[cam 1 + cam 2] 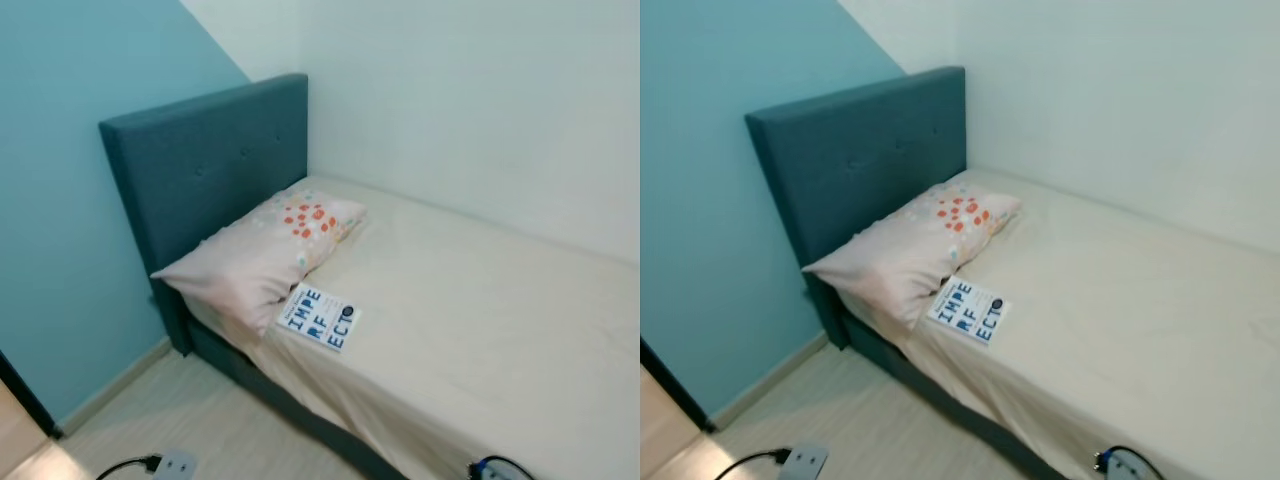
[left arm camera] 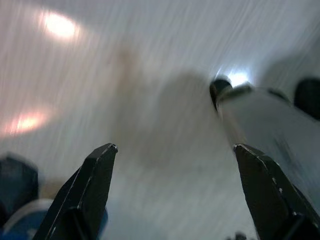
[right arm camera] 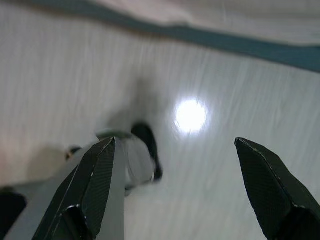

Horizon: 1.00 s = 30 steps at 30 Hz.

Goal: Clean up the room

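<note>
A white book with blue letters (image 1: 320, 317) lies on the bed (image 1: 500, 330) near its front edge, just beside a pale pillow with orange flowers (image 1: 262, 252) that rests against the teal headboard (image 1: 205, 165). My left gripper (image 2: 175, 155) hangs open over the pale wooden floor, nothing between its fingers. My right gripper (image 3: 175, 147) is open too, above the floor close to the bed's dark base (image 3: 240, 42).
The bed stands in a corner between a blue wall (image 1: 60, 200) and a white wall (image 1: 480, 110). A strip of light floor (image 1: 210, 425) runs between bed and blue wall. A dark doorway edge (image 1: 20, 395) is at the left.
</note>
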### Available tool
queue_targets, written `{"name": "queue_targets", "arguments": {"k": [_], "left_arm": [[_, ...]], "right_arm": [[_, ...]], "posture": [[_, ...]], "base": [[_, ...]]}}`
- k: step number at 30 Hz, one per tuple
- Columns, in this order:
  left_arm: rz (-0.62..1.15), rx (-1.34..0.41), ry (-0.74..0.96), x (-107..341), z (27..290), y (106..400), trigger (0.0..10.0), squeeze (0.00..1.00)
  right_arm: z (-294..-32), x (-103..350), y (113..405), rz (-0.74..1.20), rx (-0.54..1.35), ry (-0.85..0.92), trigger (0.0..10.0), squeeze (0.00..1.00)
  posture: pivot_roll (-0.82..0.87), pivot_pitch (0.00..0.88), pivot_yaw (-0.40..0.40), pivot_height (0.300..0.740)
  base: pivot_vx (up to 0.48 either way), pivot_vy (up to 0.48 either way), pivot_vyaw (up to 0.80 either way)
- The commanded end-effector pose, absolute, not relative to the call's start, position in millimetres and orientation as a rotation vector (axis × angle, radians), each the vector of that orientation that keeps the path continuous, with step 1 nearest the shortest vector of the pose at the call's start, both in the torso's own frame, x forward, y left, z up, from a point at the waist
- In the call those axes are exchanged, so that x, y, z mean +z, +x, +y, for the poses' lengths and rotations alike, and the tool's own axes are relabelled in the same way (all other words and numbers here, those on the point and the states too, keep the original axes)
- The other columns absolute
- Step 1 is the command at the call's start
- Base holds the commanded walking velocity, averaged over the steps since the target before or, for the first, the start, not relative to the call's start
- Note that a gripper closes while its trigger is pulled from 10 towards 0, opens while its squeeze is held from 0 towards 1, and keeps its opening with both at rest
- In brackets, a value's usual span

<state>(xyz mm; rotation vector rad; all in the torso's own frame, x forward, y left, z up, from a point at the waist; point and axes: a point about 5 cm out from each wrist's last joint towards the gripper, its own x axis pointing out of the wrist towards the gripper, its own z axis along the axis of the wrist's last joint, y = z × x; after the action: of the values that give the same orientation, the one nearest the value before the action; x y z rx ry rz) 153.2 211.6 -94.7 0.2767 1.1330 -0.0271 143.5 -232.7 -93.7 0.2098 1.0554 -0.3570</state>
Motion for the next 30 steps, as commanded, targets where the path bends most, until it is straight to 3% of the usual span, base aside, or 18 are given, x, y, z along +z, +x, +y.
{"name": "queue_targets", "arguments": {"k": [1,24,30], "left_arm": [[1.135,-0.050,0.301,-94,211,154,10.0,0.00],[1.121,-0.109,0.324,-94,208,157,10.0,0.00],[1.124,-0.076,0.308,-92,210,160,10.0,0.00]], "right_arm": [[-235,-93,144,1.057,-0.360,0.206,10.0,0.00],[-238,-96,133,1.101,-0.406,0.180,10.0,0.00],[-239,-96,133,1.100,-0.405,0.160,10.0,0.00]], "posture": [[0.02,0.000,-0.029,0.726],[0.02,0.000,-0.016,0.726],[0.02,0.000,-0.016,0.726]], "base": [[0.000,0.000,-0.79],[0.000,0.000,-0.78],[0.000,-0.080,0.00]]}}
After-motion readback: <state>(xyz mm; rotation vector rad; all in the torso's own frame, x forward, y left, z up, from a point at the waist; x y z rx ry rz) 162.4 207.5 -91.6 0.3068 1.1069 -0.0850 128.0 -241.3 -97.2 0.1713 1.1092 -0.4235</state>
